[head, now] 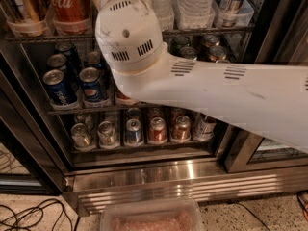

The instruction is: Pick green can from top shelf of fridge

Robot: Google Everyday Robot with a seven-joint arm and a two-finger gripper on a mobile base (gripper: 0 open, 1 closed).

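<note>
Moving blind could go wrong: jaws are hidden behind white wrist housing at top shelf, can't tell open/shut, green can prob. hidden w/ them, so a skewed grab may tip it or knock red Coca-Cola can beside the jaws.

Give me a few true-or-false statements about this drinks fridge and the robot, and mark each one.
1. A red Coca-Cola can stands on the top shelf. True.
2. The gripper is in plain view, holding a can. False: the gripper is not in view; only the white arm shows, in front of the shelves.
3. Blue Pepsi cans stand on the rack below. True.
4. The floor before the fridge is bare. False: a clear plastic tub sits there.
</note>
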